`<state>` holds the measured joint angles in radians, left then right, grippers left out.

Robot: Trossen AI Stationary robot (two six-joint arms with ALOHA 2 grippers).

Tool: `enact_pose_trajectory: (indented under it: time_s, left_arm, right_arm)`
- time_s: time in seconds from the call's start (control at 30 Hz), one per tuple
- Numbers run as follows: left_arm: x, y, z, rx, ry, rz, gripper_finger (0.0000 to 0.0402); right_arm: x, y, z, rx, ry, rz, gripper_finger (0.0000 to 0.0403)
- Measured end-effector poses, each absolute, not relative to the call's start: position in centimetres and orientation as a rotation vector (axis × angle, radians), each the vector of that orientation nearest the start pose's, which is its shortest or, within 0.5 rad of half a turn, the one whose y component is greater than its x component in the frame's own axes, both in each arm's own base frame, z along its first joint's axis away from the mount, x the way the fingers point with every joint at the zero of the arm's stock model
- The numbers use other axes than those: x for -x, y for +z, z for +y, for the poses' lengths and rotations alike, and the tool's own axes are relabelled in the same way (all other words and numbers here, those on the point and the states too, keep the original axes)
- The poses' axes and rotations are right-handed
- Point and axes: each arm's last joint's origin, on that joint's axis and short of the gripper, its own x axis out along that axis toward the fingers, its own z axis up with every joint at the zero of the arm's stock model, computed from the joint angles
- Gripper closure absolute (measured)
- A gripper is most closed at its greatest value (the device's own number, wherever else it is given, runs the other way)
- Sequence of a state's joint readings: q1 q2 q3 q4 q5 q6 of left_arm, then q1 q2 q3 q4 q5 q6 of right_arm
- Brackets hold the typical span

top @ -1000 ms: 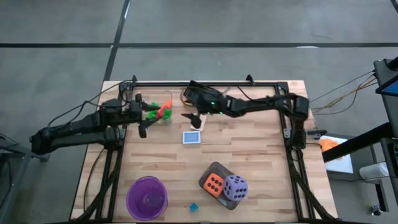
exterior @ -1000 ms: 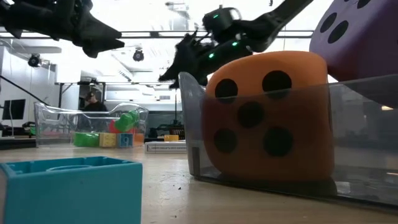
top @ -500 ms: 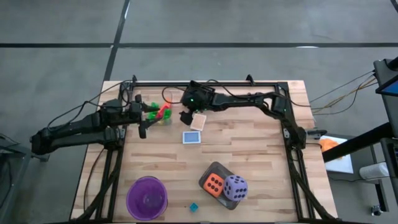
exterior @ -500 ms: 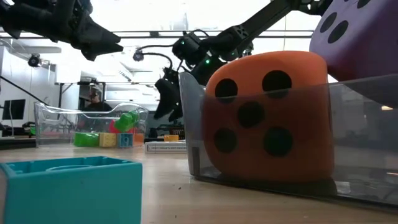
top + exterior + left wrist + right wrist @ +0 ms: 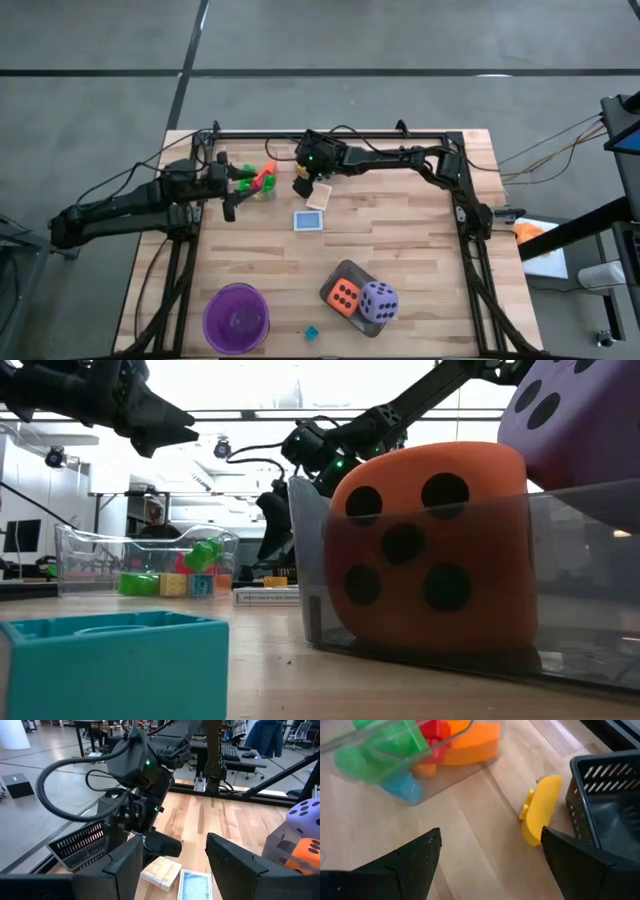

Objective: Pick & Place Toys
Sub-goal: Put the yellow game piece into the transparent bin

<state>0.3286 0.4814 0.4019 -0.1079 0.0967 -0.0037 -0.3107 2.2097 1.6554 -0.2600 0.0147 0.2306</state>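
Wooden table [image 5: 400,250], right tool [image 5: 303,187] spread empty above yellow block [image 5: 540,815], left tool [image 5: 231,190] apart.

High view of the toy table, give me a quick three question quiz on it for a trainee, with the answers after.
1. True or false: the orange die and the purple die sit together in the grey tray.
2. Which is empty: A the purple bowl, B the clear bin of blocks?
3. Which hand hovers by the wooden card?

Key: 1 true; 2 A; 3 right hand, fingers open, holding nothing.
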Motion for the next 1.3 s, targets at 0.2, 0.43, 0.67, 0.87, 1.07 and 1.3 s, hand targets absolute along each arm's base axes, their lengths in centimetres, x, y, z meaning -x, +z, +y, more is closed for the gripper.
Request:
enact_pose_trajectory:
  time_s: [0.2,0.43,0.67,0.87,1.07,1.3]
  left_arm:
    - [-12.4,24.7,3.9,0.068,0.234,0.191,0.0185]
    - [-12.3,24.6,3.9,0.070,0.234,0.205,0.0185]
    - [-12.8,23.8,4.0,0.086,0.229,0.276,0.0185]
    - [-15.6,22.0,4.4,0.097,0.189,0.392,0.0185]
    - [-20.1,21.0,4.7,0.066,0.135,0.575,0.0185]
    - [-25.3,20.8,5.6,-0.028,0.069,0.757,0.0177]
  right_arm:
    - [-47.2,19.0,-10.9,-0.171,-0.268,0.672,0.0066]
    - [-46.7,22.7,-7.3,-0.003,-0.142,0.325,0.0125]
    - [-40.9,23.0,-6.5,-0.017,0.010,0.016,0.0200]
    - [-35.2,23.2,-5.4,-0.021,0.020,0.009,0.0230]
    - [-30.6,23.2,-4.5,-0.005,0.025,0.012,0.0230]
    - [-26.5,22.2,-4.0,0.014,-0.015,0.025,0.0230]
